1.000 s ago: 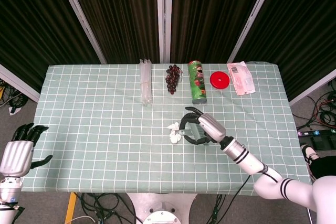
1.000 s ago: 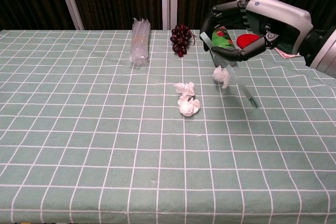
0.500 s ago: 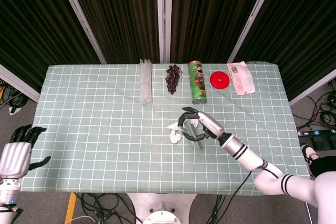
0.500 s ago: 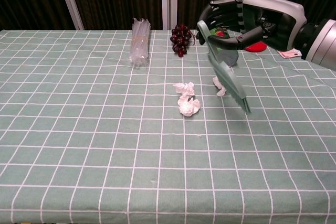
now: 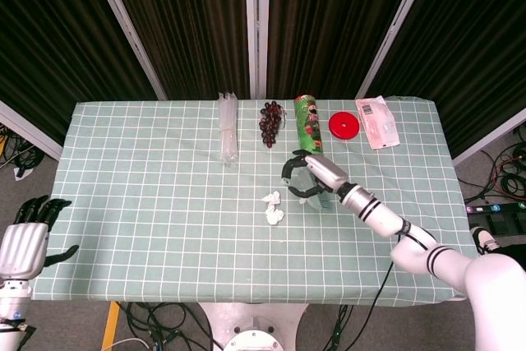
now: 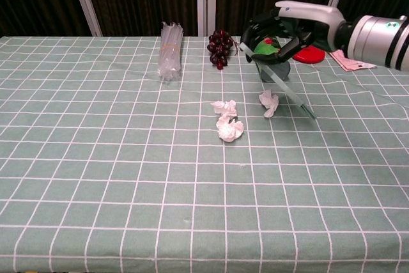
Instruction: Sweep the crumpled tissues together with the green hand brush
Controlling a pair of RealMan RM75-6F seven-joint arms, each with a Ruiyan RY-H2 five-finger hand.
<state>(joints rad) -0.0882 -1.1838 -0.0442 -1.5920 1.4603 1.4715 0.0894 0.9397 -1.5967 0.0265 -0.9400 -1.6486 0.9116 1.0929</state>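
My right hand (image 6: pixel 291 29) grips the green hand brush (image 6: pixel 282 86) by its top end, and the brush slants down to the right above the cloth. One crumpled tissue (image 6: pixel 269 102) lies just left of the brush's lower part. Two more tissues (image 6: pixel 224 107) (image 6: pixel 230 129) lie close together further left. From the head camera the right hand (image 5: pixel 309 177) and brush (image 5: pixel 320 196) sit right of that tissue pair (image 5: pixel 271 198) (image 5: pixel 274 215). My left hand (image 5: pixel 25 240) hangs off the table's front left corner, fingers apart, holding nothing.
Along the far edge of the checked tablecloth (image 5: pixel 148 187) lie a clear plastic bundle (image 5: pixel 228 127), dark grapes (image 5: pixel 270 121), a green can (image 5: pixel 309 127) just behind my right hand, a red lid (image 5: pixel 343 126) and a pink packet (image 5: pixel 377 122).
My right hand has drawn back toward the green can with the brush. The brush tip stayed to the right of the nearest tissue. The left hand stays put.
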